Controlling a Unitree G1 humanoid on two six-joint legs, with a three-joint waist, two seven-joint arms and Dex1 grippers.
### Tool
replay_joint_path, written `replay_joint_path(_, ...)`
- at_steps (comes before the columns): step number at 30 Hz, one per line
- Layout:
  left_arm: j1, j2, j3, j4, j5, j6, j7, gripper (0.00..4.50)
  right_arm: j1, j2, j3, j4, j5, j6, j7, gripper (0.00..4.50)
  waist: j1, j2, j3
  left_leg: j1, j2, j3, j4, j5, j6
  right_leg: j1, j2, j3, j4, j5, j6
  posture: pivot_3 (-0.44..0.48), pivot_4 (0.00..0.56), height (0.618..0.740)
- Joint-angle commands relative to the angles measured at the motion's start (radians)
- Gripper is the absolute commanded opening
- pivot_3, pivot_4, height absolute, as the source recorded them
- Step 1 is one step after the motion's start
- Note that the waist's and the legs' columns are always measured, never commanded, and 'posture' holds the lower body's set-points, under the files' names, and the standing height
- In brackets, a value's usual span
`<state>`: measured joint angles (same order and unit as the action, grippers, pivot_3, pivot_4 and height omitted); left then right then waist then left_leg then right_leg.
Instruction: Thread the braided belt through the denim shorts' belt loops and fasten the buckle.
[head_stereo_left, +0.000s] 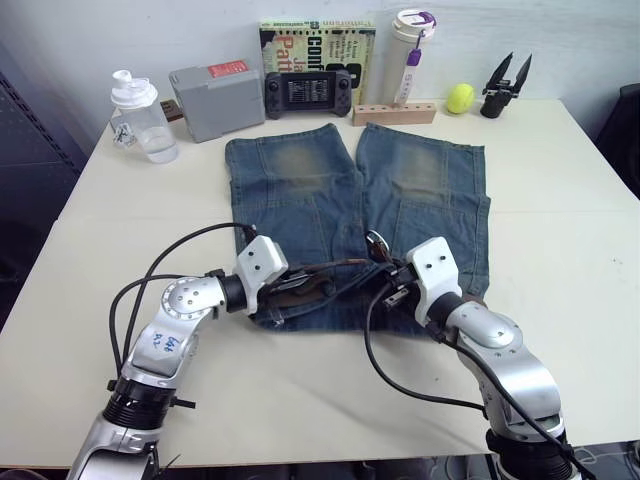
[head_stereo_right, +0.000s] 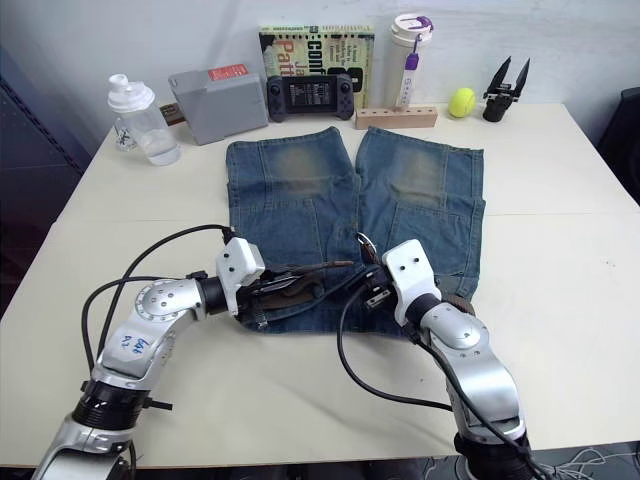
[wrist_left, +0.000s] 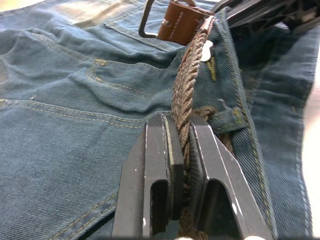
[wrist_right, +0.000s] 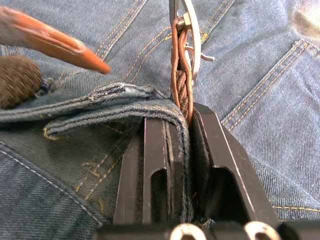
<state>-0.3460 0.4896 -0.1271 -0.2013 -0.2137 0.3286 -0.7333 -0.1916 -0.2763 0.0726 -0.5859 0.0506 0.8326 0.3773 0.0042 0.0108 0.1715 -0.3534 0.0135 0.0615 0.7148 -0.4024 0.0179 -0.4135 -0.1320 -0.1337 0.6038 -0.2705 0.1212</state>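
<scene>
The braided belt (wrist_left: 184, 95) lies along the waistband of the denim shorts (head_stereo_left: 300, 200), passing under a belt loop (wrist_left: 227, 119). The left hand (wrist_left: 182, 150) pinches the belt; the right hand (wrist_right: 182, 132) clamps belt and waistband near the buckle (wrist_right: 192, 30). Fastening appears not yet done

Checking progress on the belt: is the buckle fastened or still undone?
Undone. The buckle stands free above the shorts, and the belt's leather tip lies apart from it, not through the frame.
</scene>
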Motion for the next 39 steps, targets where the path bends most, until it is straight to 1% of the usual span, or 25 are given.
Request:
replay_joint_path(1,-0.064,-0.065,-0.012,-0.005,0.043,0.046,0.106,0.00,-0.029,0.009,0.003,-0.069,0.019,0.004,-0.021,0.00,0.000,0.000,0.000,0.000,0.000,0.000,0.000,0.000,0.000,0.000,0.000,0.000,0.000,0.000,0.000,0.000,0.150,0.726)
replay_joint_path(5,-0.081,-0.101,-0.021,-0.005,0.057,0.081,0.153,0.00,-0.031,0.005,0.016,-0.079,0.012,0.006,-0.024,0.00,0.000,0.000,0.000,0.000,0.000,0.000,0.000,0.000,0.000,0.000,0.000,0.000,0.000,0.000,0.000,0.000,0.150,0.726)
replay_joint_path(14,-0.094,-0.125,-0.056,-0.019,0.086,0.141,0.186,0.00,-0.038,0.003,0.046,-0.097,0.008,0.014,-0.046,0.00,-0.001,0.000,0.000,0.000,0.000,0.000,0.000,0.000,0.000,0.000,0.000,0.000,0.000,0.000,0.000,0.000,0.150,0.726)
replay_joint_path(19,-0.107,-0.150,-0.056,-0.014,0.093,0.168,0.206,0.00,-0.037,-0.029,0.084,-0.104,-0.006,0.003,-0.045,0.00,-0.001,0.000,0.000,0.000,0.000,0.000,0.000,0.000,0.000,0.000,0.000,0.000,0.000,0.000,0.000,0.000,0.150,0.726)
replay_joint_path(21,-0.113,-0.163,-0.066,-0.022,0.093,0.165,0.204,0.00,-0.037,-0.063,0.115,-0.104,-0.021,0.004,-0.030,0.00,-0.001,0.000,0.000,0.000,0.000,0.000,0.000,0.000,0.000,0.000,0.000,0.000,0.000,0.000,0.000,0.000,0.150,0.726)
replay_joint_path(25,-0.125,-0.201,-0.075,-0.037,0.071,0.131,0.184,0.00,-0.031,-0.087,0.147,-0.101,-0.019,0.024,-0.021,0.00,-0.001,0.000,0.000,0.000,0.000,0.000,0.000,0.000,0.000,0.000,0.000,0.000,0.000,0.000,0.000,0.000,0.150,0.726)
replay_joint_path(29,-0.100,-0.226,-0.069,-0.093,-0.005,0.099,0.109,0.00,-0.032,-0.088,0.151,-0.094,-0.007,0.036,-0.015,0.00,-0.001,0.000,0.000,0.000,0.000,0.000,0.000,0.000,0.000,0.000,0.000,0.000,0.000,0.000,0.000,0.000,0.150,0.726)
replay_joint_path(32,-0.084,-0.232,-0.064,-0.116,-0.038,0.088,0.076,0.00,-0.034,-0.063,0.135,-0.092,0.020,0.050,-0.011,0.00,-0.001,0.000,0.000,0.000,0.000,0.000,0.000,0.000,0.000,0.000,0.000,0.000,0.000,0.000,0.000,0.000,0.150,0.726)
replay_joint_path(35,-0.078,-0.230,-0.047,-0.110,-0.049,0.080,0.069,0.00,-0.033,-0.021,0.092,-0.092,0.075,0.068,-0.005,0.00,-0.001,0.000,0.000,0.000,0.000,0.000,0.000,0.000,0.000,0.000,0.000,0.000,0.000,0.000,0.000,0.000,0.150,0.726)
replay_joint_path(38,-0.075,-0.202,-0.031,-0.067,-0.031,0.050,0.061,0.00,-0.030,-0.021,0.041,-0.101,0.152,0.050,0.056,0.00,-0.002,0.000,0.000,0.000,0.000,0.000,0.000,0.000,0.000,0.000,0.000,0.000,0.000,0.000,0.000,0.000,0.150,0.726)
replay_joint_path(39,-0.078,-0.193,-0.027,-0.048,-0.022,0.036,0.058,0.00,-0.022,-0.038,0.029,-0.111,0.189,0.028,0.102,0.00,-0.001,0.000,0.000,0.000,0.000,0.000,0.000,0.000,0.000,0.000,0.000,0.000,0.000,0.000,0.000,0.000,0.150,0.726)
